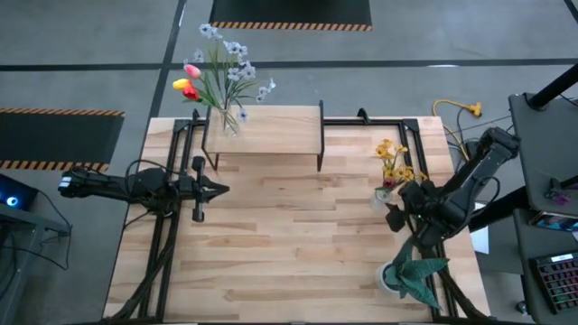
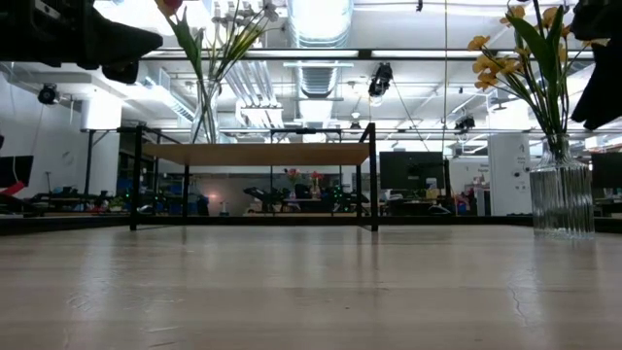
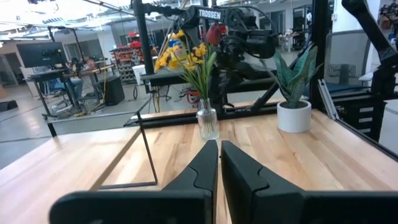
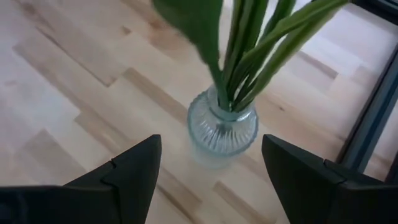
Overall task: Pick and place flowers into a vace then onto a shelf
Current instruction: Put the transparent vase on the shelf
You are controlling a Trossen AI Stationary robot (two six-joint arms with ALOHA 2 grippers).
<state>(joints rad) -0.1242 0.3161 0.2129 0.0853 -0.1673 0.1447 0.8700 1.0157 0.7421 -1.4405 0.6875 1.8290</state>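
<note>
A clear ribbed glass vase (image 1: 386, 195) stands on the table's right part and holds yellow flowers (image 1: 394, 161) on green stems (image 4: 249, 50). My right gripper (image 4: 211, 168) is open and hangs above that vase (image 4: 222, 129), a finger on either side of it, touching nothing. A second glass vase (image 2: 207, 112) with red, yellow, pink and pale flowers (image 1: 221, 77) stands on the left end of the shelf (image 1: 264, 131). My left gripper (image 1: 219, 190) is shut and waits over the table's left part, in front of the shelf.
A green spiky potted plant (image 1: 408, 273) in a white pot stands near the table's right near corner, close under my right arm. The shelf's black legs (image 2: 373, 175) stand at the far middle. Bare wood lies across the table's middle and near side (image 1: 289, 262).
</note>
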